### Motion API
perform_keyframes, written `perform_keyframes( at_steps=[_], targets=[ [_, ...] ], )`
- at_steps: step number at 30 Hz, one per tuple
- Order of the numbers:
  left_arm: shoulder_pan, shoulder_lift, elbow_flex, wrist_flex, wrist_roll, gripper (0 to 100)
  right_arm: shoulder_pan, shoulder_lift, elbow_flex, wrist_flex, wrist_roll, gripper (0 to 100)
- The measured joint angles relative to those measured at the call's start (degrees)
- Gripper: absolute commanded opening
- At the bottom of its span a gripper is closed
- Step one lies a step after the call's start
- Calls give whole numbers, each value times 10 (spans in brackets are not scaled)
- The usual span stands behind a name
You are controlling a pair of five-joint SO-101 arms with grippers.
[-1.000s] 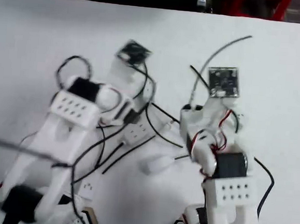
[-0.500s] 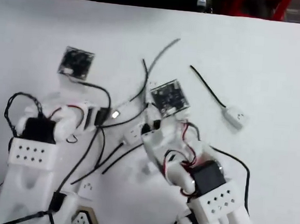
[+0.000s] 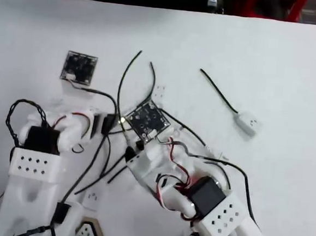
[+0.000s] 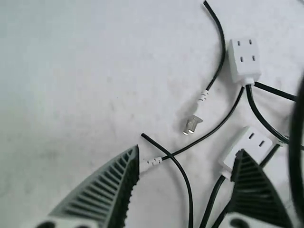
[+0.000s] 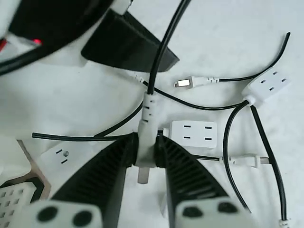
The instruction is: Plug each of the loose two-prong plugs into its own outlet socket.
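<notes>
Plugs with two prongs lie on the white bench (image 3: 294, 57) among black cords. The right hand (image 5: 146, 142) is shut tight on one white plug (image 5: 145, 121). The plug sits between the two ribbed fingers (image 5: 107, 175), lined up with them, and its black cord runs out past the fingertips.

Just beside that plug lies a white socket block (image 5: 193, 133) with two pairs of slots. All its slots look dark and open. A second socket block (image 5: 267, 85) lies farther off at the end of a cord, and its slots are open too. A loose plug (image 5: 190, 81) lies flat near these two blocks, touching neither one. A small socket (image 5: 59, 154) lies on the other side of the right hand.

The left hand (image 4: 187, 153) is open wide, low over the bench. A cut cord end (image 4: 145, 137) lies between its fingertips. The loose plug lies a little way ahead of them, with its shiny prongs on the bench.

One more socket, the far socket (image 3: 247, 124), lies well apart from both arms.
</notes>
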Motion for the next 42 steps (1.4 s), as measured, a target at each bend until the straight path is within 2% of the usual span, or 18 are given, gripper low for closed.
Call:
perform_keyframes(
  at_steps=[7,15,29,32,38,42],
  targets=[
    [50,0,-44,62,0,309,9,0,0,0,0,17],
    [106,-1,-45,79,1,309,17,0,28,-30,0,17],
    [113,-5,-46,76,4,311,32,0,33,-46,1,17],
    [91,-6,-49,80,3,312,64,0,33,-53,1,17],
    [-16,-6,-49,80,-35,309,114,0,42,-61,11,17],
    [-77,-6,-49,80,-46,309,113,4,105,-134,38,17]
  ],
)
